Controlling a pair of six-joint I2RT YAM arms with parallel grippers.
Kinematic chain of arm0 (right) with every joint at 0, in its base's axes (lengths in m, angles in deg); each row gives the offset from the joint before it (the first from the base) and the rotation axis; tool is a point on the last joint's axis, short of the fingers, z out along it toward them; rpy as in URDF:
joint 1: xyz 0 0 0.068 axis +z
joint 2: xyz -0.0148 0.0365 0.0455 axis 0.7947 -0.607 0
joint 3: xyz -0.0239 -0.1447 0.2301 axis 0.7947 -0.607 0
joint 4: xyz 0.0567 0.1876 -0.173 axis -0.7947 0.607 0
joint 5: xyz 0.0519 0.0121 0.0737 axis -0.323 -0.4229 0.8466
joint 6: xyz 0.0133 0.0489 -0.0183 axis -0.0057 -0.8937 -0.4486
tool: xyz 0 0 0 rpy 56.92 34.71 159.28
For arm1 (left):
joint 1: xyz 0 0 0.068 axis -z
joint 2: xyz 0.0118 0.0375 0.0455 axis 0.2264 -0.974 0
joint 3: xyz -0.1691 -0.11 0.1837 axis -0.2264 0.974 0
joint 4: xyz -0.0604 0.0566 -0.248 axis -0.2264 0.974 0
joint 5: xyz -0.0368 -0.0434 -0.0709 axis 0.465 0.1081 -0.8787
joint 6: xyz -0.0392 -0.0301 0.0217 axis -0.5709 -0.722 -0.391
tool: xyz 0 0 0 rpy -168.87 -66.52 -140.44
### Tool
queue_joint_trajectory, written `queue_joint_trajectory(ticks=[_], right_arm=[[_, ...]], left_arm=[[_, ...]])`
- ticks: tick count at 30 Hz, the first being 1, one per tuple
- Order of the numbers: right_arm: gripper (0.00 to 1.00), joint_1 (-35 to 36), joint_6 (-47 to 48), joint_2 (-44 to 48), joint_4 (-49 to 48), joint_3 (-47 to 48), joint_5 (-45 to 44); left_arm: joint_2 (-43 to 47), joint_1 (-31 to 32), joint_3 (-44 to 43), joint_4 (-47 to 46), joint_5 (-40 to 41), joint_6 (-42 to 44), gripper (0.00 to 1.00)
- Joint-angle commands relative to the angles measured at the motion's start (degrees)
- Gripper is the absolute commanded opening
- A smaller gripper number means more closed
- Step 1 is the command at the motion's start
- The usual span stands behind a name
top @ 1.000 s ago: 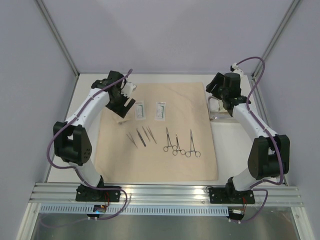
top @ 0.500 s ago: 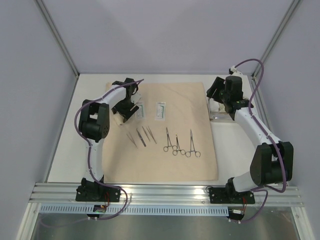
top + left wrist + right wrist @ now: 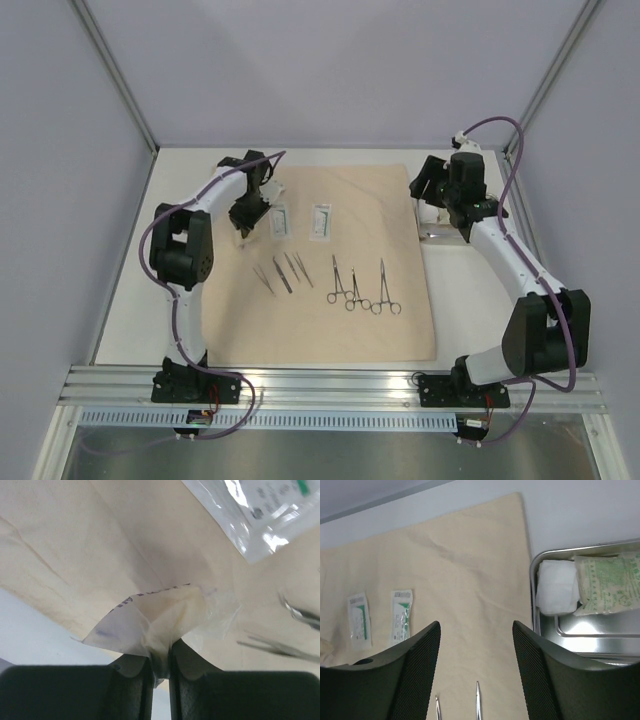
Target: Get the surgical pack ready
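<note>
A small crumpled packet point(image 3: 150, 615) is being pinched in the narrow fingers of the left gripper point(image 3: 160, 656), at the far left of the tan cloth sheet point(image 3: 330, 310). The right gripper point(image 3: 476, 627) is being kept part open and empty beside the steel tray point(image 3: 590, 630). Packets are probably being laid out. Next, this one is likely needing to be held up for the right gripper to take.

Bright, even overhead light fills my top feed; the large tan cloth sheet point(image 3: 320, 300) carries only faint, soft-edged shadows beneath the arms. On my left wrist feed, glare whitens the clear plastic packet point(image 3: 260, 515), while the crumpled translucent wrapper point(image 3: 165, 612) and the left gripper point(image 3: 161, 660) pinching it go soft near the lens. On my right wrist feed, the shallow shiny steel tray point(image 3: 610, 630) flashes a bright reflection.
</note>
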Motion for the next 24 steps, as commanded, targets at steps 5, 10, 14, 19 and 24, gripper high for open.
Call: queue_joint_trajectory(ticks=[5,10,14,19,24], right_arm=[[0.66,11.06,7.64,1.84,-8.47,1.09,21.51],[0.74,20.03,5.25,-4.48,-17.44,3.27,31.65],[0.73,26.45,2.36,-10.28,-22.08,7.32,36.47],[0.69,27.52,-4.06,-13.37,-28.70,7.41,39.91],[0.66,29.36,-5.12,-15.74,-29.40,8.03,42.28]], left_arm=[[20.67,0.20,2.03,7.40,-18.59,7.13,0.18],[29.10,2.13,5.37,11.44,-28.35,9.42,0.21],[32.45,4.51,7.74,12.94,-30.04,11.00,0.23],[34.74,4.86,8.54,12.85,-31.00,10.57,0.25],[34.30,4.95,8.19,12.94,-31.97,10.56,0.25]])
